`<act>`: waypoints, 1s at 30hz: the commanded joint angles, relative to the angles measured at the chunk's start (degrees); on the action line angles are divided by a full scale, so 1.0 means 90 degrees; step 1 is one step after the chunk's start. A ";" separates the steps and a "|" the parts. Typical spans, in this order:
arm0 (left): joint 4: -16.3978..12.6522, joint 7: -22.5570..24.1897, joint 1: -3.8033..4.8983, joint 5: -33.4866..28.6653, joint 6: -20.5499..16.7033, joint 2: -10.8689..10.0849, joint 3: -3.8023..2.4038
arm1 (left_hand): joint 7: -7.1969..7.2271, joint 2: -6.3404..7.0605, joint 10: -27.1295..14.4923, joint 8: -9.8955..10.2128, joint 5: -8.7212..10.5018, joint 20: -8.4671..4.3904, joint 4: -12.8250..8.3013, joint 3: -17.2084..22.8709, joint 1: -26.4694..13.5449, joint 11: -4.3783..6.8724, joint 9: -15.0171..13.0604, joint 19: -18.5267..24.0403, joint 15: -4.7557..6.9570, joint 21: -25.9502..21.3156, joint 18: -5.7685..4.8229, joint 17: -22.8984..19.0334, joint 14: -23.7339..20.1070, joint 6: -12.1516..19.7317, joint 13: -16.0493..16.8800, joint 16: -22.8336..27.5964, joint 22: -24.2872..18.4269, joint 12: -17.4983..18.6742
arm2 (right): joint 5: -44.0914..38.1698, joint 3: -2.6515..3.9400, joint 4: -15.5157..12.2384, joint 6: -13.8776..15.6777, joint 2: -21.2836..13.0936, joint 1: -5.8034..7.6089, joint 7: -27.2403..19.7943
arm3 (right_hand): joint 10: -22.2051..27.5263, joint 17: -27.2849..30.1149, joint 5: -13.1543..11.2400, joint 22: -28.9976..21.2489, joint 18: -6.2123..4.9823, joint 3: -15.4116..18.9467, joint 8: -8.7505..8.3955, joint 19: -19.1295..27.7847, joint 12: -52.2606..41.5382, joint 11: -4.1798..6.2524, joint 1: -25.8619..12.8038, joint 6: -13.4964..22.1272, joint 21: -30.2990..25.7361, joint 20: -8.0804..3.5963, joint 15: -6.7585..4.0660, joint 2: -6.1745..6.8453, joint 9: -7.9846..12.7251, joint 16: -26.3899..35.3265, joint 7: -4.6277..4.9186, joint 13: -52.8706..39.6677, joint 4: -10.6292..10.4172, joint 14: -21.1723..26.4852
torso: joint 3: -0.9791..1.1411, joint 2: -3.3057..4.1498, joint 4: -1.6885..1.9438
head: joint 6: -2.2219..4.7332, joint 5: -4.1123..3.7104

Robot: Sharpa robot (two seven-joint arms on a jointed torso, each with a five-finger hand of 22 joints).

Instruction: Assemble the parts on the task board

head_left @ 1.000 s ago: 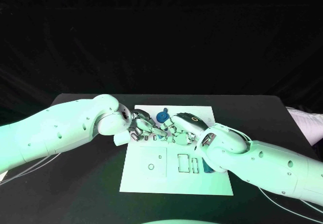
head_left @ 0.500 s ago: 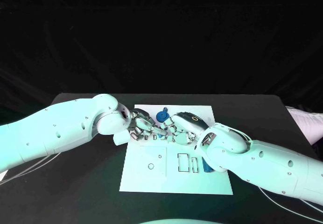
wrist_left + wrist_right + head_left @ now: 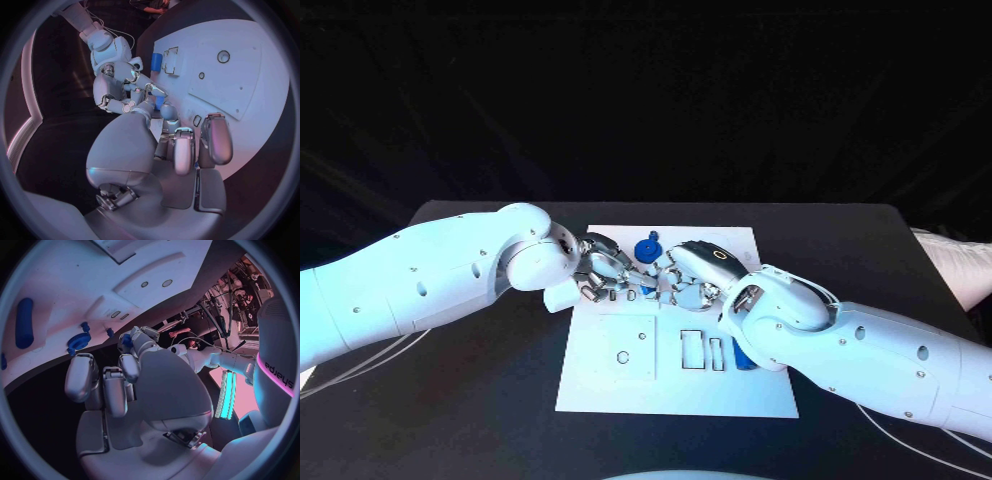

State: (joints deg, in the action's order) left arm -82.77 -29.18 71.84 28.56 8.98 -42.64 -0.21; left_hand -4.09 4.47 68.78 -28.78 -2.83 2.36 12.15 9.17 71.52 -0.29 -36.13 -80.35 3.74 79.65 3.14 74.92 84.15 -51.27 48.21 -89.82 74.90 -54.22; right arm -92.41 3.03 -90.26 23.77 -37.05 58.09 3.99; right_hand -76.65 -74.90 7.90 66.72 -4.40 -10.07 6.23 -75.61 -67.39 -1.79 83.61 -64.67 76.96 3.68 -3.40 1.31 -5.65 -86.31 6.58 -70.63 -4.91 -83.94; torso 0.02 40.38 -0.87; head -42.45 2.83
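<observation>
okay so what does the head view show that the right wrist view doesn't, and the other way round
Head view alone: the black table on all sides of the task board.
Right wrist view alone: a long blue part lying apart on the board, and small holes in a raised panel.
Both: the white task board, the blue gear-like part, and the left hand and right hand meeting over it.

Little has changed over the last second. In the head view, just below frame centre, the left hand (image 3: 606,272) has edged slightly rightward, so its fingertips now sit a touch nearer the right hand (image 3: 687,278) over the task board (image 3: 678,385).
</observation>
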 commanded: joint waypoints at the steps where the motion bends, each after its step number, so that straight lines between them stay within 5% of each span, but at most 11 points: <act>1: -0.0023 0.0009 0.0013 -0.0133 -0.0093 0.0005 -0.0011 | -0.0045 0.0001 -0.0030 0.0029 -0.0007 0.0047 0.0016 -0.0046 -0.0037 0.0007 0.0014 -0.0013 -0.0047 -0.0034 0.0065 0.1675 0.0650 -0.0011 -0.0005 -0.0019 0.0041 0.0027 | -0.0103 -0.0010 -0.0009 -0.0023 -0.0008 -0.0020 0.0382 | -0.0104 -0.0980 0.0048 0.0005 -0.0058 -0.0023 0.0241 -0.0016 0.0024 0.0151 -0.0099 -0.0226 0.0013 -0.0043 0.0018 0.0003 -0.0134 0.0033 -0.0186 0.0018 -0.0011 -0.0525 | 0.0001 0.0004 -0.0005 | -0.0005 -0.0002; 14: -0.0010 -0.0019 0.0013 -0.0134 -0.0063 0.0034 -0.0007 | -0.0019 -0.0159 -0.0028 0.0087 -0.0027 0.0077 -0.0115 -0.0010 0.0315 0.0027 0.0176 -0.0020 -0.0043 -0.0040 0.0074 0.1675 0.0650 -0.0104 -0.0039 -0.0019 0.0053 -0.0001 | -0.0094 -0.0010 -0.0040 0.0099 -0.0018 -0.0031 0.0713 | -0.0115 -0.0973 0.0136 0.0009 -0.0057 -0.0029 0.0247 -0.0025 0.0038 0.0155 -0.0267 -0.0210 0.0010 -0.0049 0.0014 0.0040 -0.0142 0.0040 -0.0190 0.0025 -0.0077 -0.0525 | -0.0001 0.0007 -0.0003 | -0.0034 -0.0012; 30: 0.0038 -0.0060 0.0010 -0.0126 -0.0179 0.0133 0.0013 | -0.0023 -0.0168 -0.0039 0.0133 -0.0025 0.0073 -0.0163 0.0037 0.0435 0.0029 0.0275 -0.0021 -0.0038 -0.0047 0.0074 0.1675 0.0650 -0.0130 -0.0087 -0.0019 0.0057 0.0012 | -0.0060 -0.0010 -0.0099 0.0174 0.0002 -0.0042 0.0753 | -0.0119 -0.0972 0.0183 0.0010 -0.0056 -0.0029 0.0249 -0.0028 0.0047 0.0155 -0.0363 -0.0198 0.0006 -0.0052 0.0012 0.0076 -0.0146 0.0043 -0.0190 0.0029 -0.0115 -0.0525 | 0.0002 0.0003 -0.0007 | -0.0058 -0.0014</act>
State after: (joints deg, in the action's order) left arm -82.34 -29.96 71.87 28.09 7.90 -41.69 -0.06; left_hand -4.17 2.87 68.58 -27.76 -2.82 2.57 10.80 9.58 75.09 -0.09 -33.75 -80.56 3.57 79.42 3.14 74.91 83.97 -52.22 47.46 -89.82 74.90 -54.22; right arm -92.49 2.97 -90.88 25.14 -37.18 57.80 10.42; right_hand -77.56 -74.94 9.22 66.72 -4.39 -10.37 6.43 -75.82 -66.93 -0.88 81.03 -65.40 76.95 3.48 -3.51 2.05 -5.68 -86.09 5.82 -70.38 -5.56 -83.81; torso 0.02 40.42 -0.90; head -42.99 2.68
